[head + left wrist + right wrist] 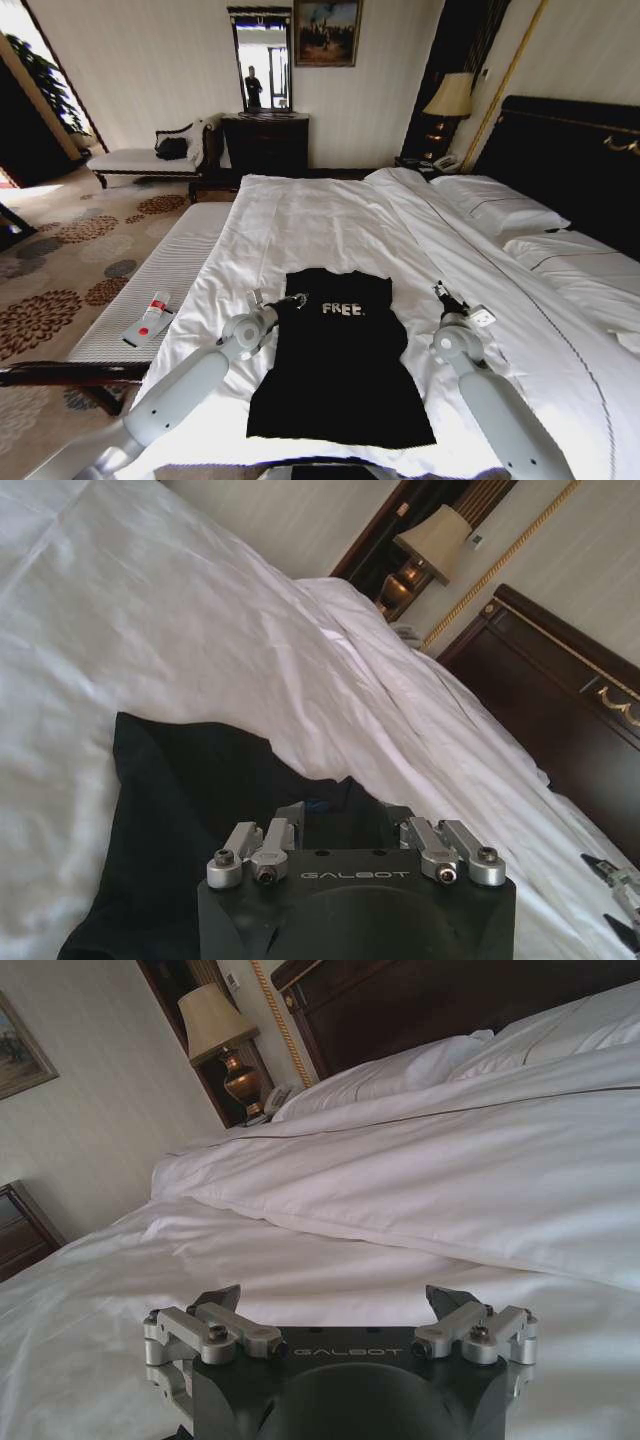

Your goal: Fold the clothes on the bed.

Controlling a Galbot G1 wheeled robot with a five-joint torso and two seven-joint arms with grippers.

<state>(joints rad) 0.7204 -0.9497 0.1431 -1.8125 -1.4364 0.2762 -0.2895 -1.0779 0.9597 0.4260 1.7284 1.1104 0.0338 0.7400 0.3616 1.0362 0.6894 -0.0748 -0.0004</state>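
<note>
Black T-shirt (340, 360) lies flat on white bed (330, 220), near foot end, collar toward far side of bed; white lettering "FREE." readable on chest. Left gripper (283, 302) at T-shirt's left shoulder, arm reaching low from left of T-shirt; in left wrist view fingers spread apart over black fabric, holding nothing. Right gripper (446, 296) on sheet just right of T-shirt, not touching it, fingers (446, 1305) released, wide apart. "GALBOT" printed on both gripper bodies.
</note>
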